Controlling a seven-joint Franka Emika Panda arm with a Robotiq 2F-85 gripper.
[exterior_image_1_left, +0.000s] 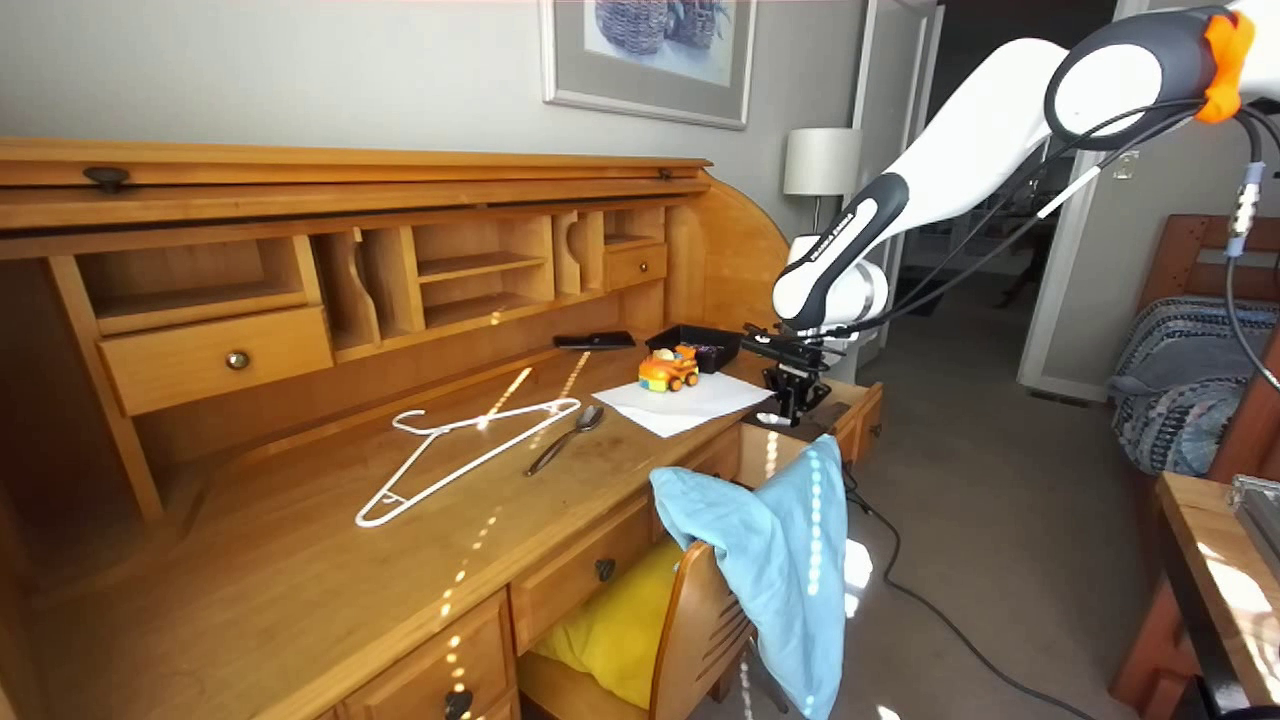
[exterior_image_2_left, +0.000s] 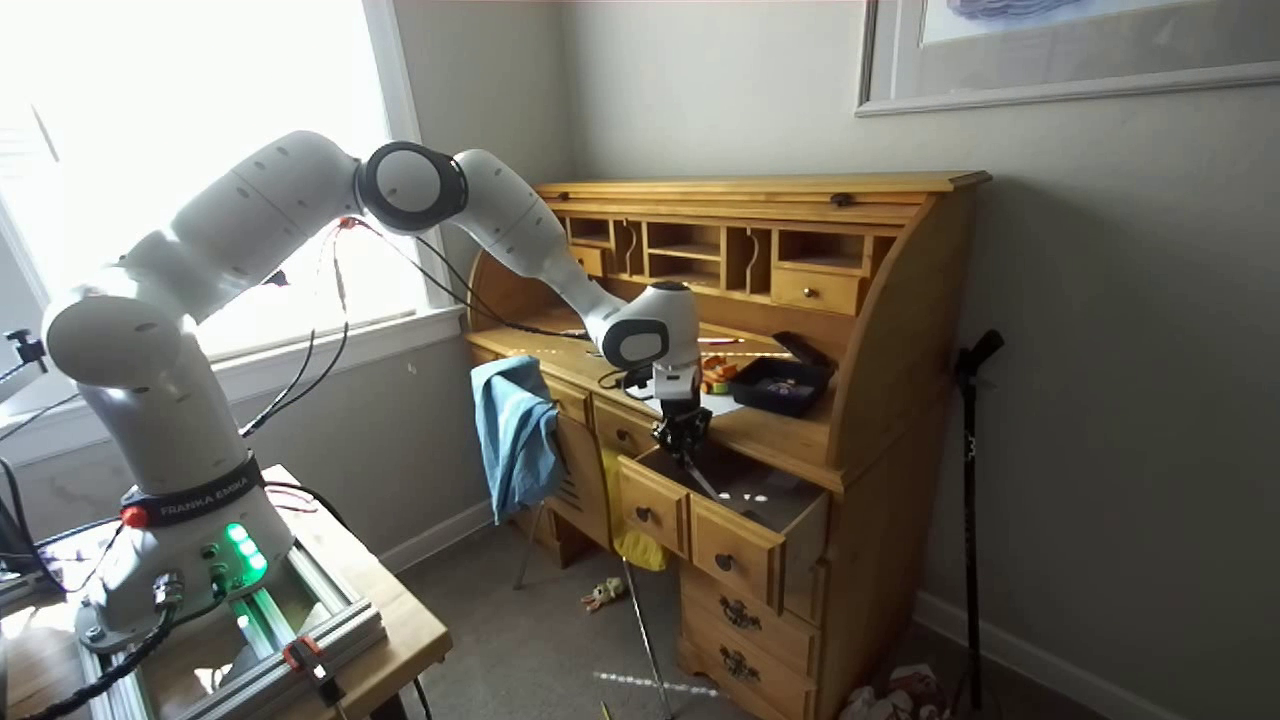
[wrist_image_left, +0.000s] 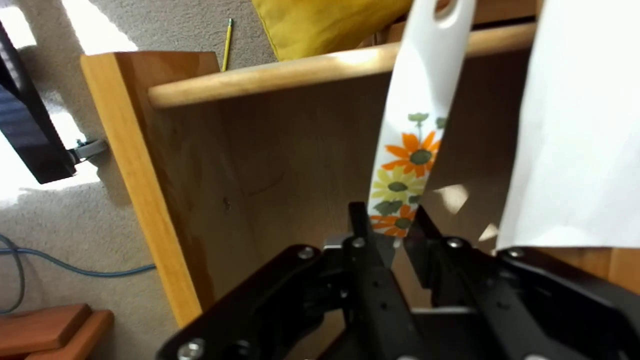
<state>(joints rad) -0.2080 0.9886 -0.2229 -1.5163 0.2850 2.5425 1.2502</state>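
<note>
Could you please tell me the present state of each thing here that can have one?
Gripper, shut on flower-patterned handle
Drawer beneath the gripper, pulled open
Roll-top, raised
Small upper drawer, shut
Blue cloth, draped over wooden chair
Robot base light, lit green
Black tray, uncovered
White lamp, cannot tell if lit

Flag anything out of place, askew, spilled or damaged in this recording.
A yellow pencil and what looks like a small toy lie on the floor rather than on the desk. The blue cloth hangs unevenly over the chair. No spill or damage stands out.
</note>
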